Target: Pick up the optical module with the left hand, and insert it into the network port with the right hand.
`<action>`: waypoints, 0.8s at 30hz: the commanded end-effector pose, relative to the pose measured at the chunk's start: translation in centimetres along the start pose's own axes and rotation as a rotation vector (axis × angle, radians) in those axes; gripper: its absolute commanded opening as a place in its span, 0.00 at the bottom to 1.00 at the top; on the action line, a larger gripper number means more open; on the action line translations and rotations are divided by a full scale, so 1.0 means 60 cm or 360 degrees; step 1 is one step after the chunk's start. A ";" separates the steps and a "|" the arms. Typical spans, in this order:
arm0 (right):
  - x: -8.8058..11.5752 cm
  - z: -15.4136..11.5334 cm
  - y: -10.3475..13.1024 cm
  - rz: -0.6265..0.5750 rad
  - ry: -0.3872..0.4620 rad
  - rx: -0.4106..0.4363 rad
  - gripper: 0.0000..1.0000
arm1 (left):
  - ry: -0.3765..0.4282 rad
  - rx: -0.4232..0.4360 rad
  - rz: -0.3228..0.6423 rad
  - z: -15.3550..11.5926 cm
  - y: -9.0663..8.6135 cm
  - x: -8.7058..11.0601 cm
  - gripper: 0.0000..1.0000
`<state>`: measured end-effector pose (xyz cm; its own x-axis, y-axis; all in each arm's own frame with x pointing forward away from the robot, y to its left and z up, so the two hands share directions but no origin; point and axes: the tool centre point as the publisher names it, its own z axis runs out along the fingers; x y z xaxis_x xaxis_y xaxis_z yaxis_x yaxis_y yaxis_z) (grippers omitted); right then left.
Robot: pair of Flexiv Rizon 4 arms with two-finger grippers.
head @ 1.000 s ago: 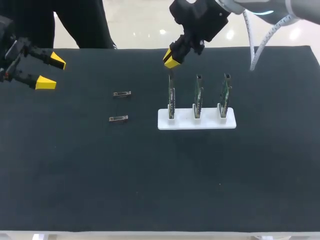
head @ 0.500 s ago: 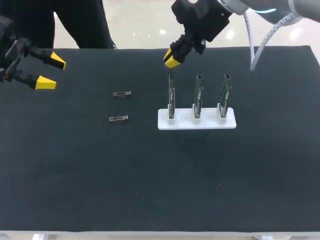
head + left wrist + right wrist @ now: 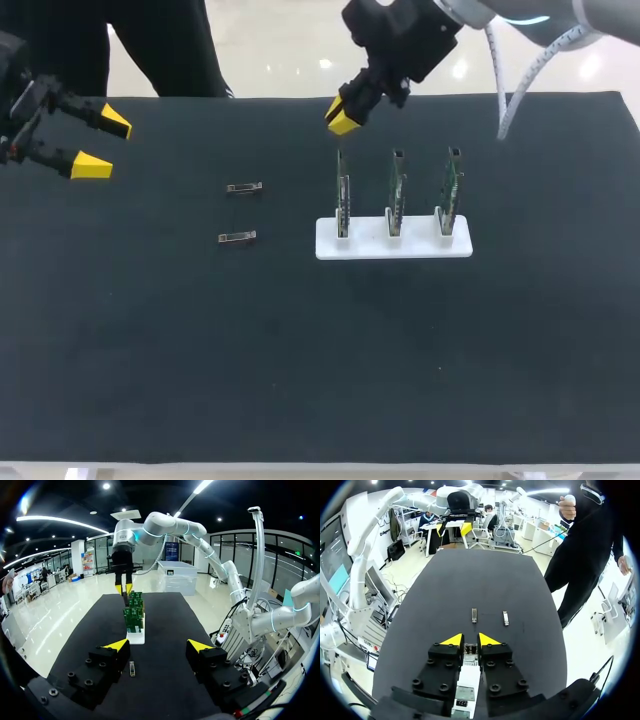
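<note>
In the head view my right gripper (image 3: 343, 119) hangs just above the top of the leftmost of three green boards (image 3: 343, 195), which stand upright in a white holder (image 3: 420, 247). In the right wrist view its fingers stand a narrow gap apart, shut on a small metallic optical module (image 3: 470, 650), with the holder (image 3: 466, 682) below. Two more optical modules (image 3: 244, 188) (image 3: 237, 238) lie flat on the black table left of the holder. My left gripper (image 3: 103, 144) is wide open and empty over the table's far left. From the left wrist view, one module (image 3: 132, 668) lies ahead of it.
The black mat (image 3: 300, 350) covers the whole table. The other two boards (image 3: 397, 195) (image 3: 452, 190) stand to the right of the one under my right gripper. A white cable (image 3: 515, 90) hangs from the right arm over the far right edge.
My right gripper has stayed still above the leftmost board. The left arm and the two loose modules have not moved.
</note>
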<state>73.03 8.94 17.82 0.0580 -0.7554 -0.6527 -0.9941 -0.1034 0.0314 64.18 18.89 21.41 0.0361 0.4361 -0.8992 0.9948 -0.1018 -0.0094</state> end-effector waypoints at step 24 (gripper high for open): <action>0.024 0.017 0.014 -0.0063 -0.0097 0.0122 0.00 | 0.0004 0.0003 -0.0001 0.000 0.001 0.000 1.00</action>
<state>73.09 9.21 17.34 0.0913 -0.7202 -0.6877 -0.9948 -0.0980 -0.0295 64.18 18.88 21.41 0.0362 0.4360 -0.8992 0.9948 -0.1019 -0.0094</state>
